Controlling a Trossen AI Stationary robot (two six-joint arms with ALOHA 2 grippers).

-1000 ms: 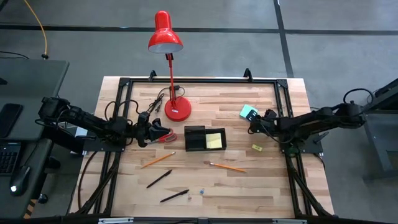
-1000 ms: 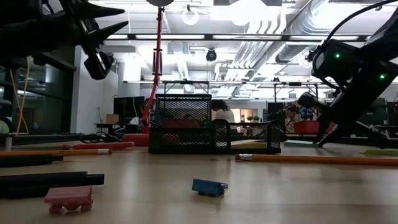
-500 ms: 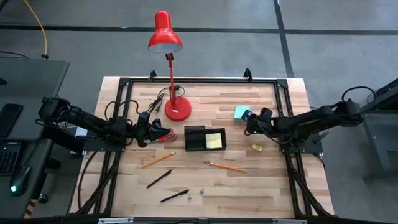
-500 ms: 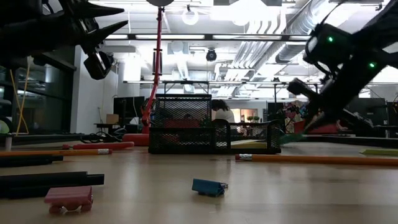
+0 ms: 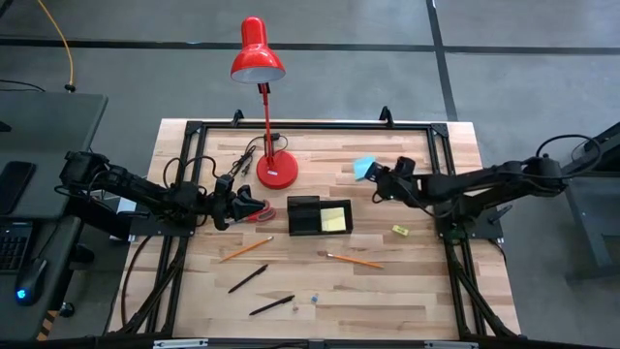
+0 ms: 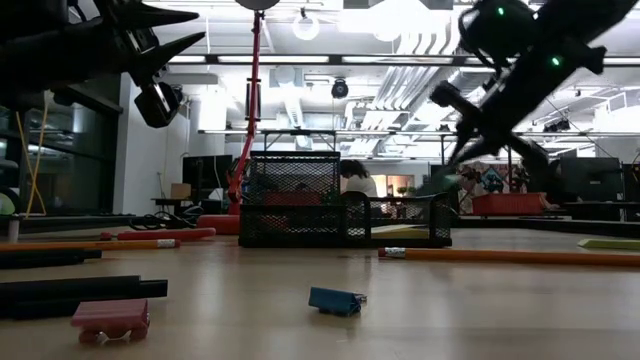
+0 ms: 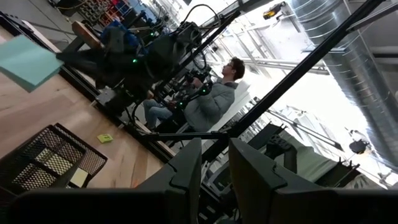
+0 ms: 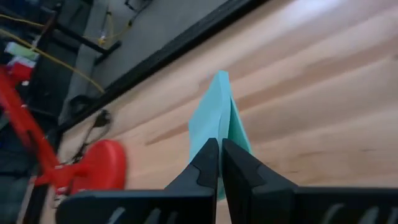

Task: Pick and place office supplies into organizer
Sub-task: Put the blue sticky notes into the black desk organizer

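Above the wooden table (image 5: 407,291), right hand (image 5: 374,175) now nearer the organizer (image 5: 319,215), clenched on teal pad (image 5: 363,167).

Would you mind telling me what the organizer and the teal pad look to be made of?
The organizer looks like black wire mesh, likely coated metal: the low view shows an open grid you can see through. The teal pad in the right claw looks like matte paper, thin and bending slightly.

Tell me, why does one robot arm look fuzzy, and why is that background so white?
In the low view, the right gripper with its teal square sticky-note pad looks motion-smeared, while the small blue clip nearby stays sharp. In the left wrist view, bright ceiling lighting behind the seated person washes out the background.
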